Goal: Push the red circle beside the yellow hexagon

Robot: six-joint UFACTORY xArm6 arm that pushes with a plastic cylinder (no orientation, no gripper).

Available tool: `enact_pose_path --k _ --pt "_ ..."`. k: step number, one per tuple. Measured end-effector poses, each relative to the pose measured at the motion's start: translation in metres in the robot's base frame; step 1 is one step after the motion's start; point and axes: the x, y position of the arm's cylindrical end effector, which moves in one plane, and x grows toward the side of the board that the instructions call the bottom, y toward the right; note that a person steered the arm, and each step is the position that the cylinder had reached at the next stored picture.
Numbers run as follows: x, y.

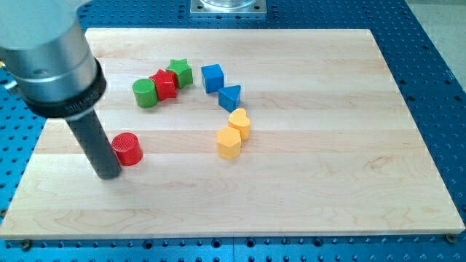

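Note:
The red circle lies on the wooden board at the view's left. My tip rests on the board just left of and slightly below the red circle, touching or nearly touching it. The yellow hexagon sits near the middle of the board, well to the right of the red circle. A yellow heart touches the hexagon on its upper right.
A green circle, a red star-like block and a green star form a row at upper left. A blue cube and a blue triangle lie above the yellow blocks. The arm's grey body covers the upper left corner.

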Motion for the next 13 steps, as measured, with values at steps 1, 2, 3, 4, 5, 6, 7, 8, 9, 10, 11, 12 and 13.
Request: enact_pose_path --k 1,2,3,4,5,6,7,8,9,10,11,12,13 --pt "0.001 0.013" --pt "-0.006 0.033" --pt "-0.006 0.0" --pt "-0.013 -0.038" --pt "-0.028 -0.041" --pt "-0.034 -0.004" --pt "-0.034 0.046" --pt "-0.034 0.056" --pt "-0.034 0.055" --pt "-0.045 0.034" --pt "-0.068 0.028" --pt "-0.077 0.042" --pt "-0.066 0.069"
